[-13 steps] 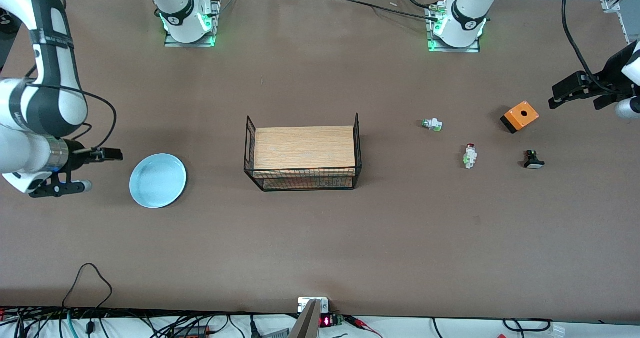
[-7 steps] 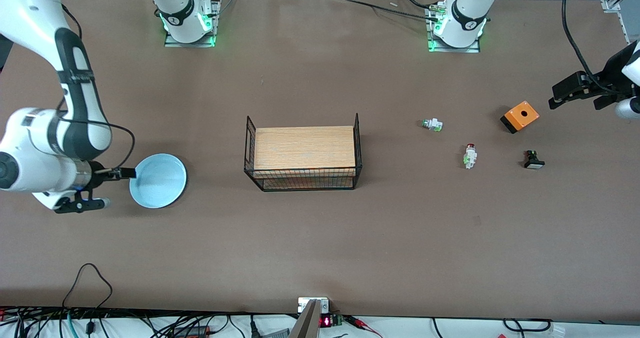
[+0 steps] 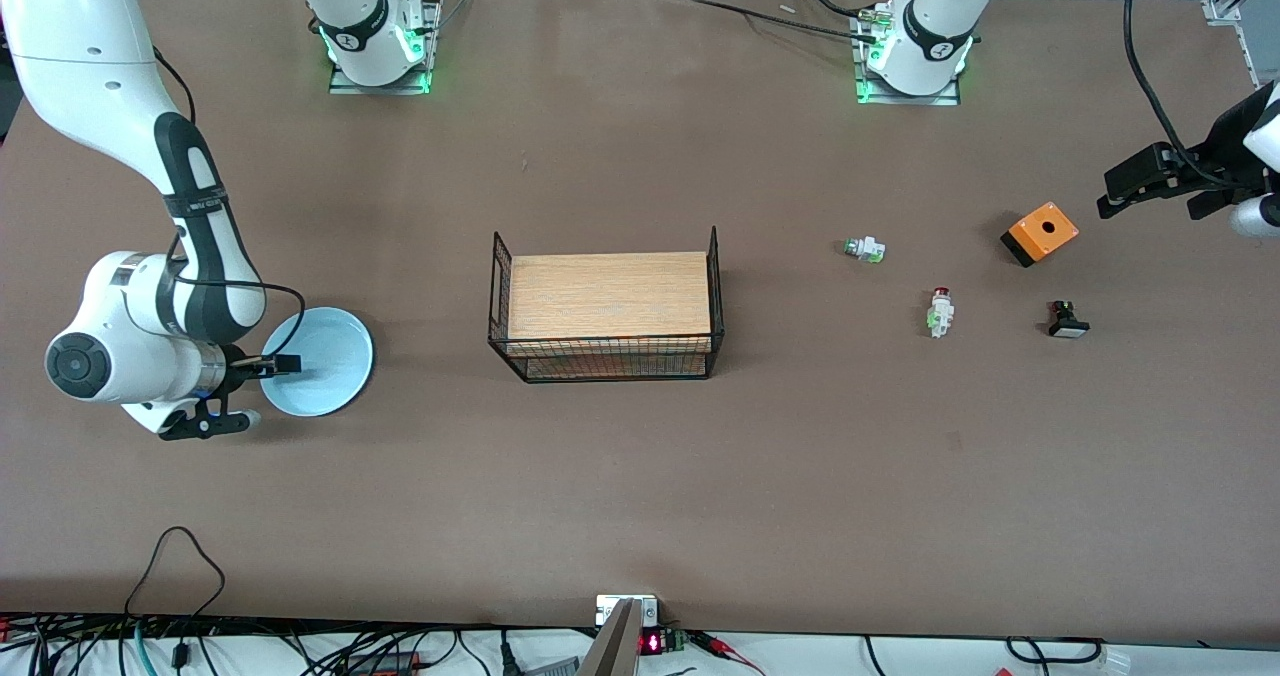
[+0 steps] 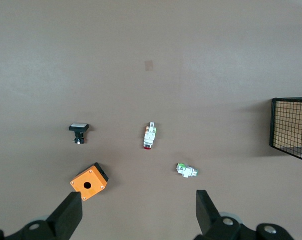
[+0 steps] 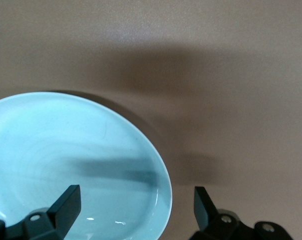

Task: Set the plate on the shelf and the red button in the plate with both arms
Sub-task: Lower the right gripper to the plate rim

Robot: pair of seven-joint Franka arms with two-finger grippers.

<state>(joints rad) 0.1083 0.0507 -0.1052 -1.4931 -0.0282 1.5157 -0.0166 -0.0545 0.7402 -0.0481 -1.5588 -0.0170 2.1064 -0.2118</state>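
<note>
The pale blue plate (image 3: 325, 356) (image 5: 65, 165) lies on the table toward the right arm's end. My right gripper (image 3: 283, 364) (image 5: 135, 207) is open and low at the plate's edge. It straddles the rim, with one finger over the plate's inside and the other over the bare table. The red button (image 3: 940, 312) (image 4: 149, 135) lies on its side toward the left arm's end. My left gripper (image 3: 1165, 196) (image 4: 138, 215) hangs open and holds nothing, in the air over the table edge beside the orange box.
A wire basket (image 3: 610, 358) (image 4: 291, 127) with a wooden bottom stands mid-table. Near the red button lie a white-and-green part (image 3: 865, 249) (image 4: 186, 170), an orange box (image 3: 1040, 233) (image 4: 88, 182) and a black button with a white cap (image 3: 1067, 320) (image 4: 78, 132).
My right arm has swung in toward the plate and come down, bringing its open gripper from beside the plate to over its rim. The left arm has not moved.
</note>
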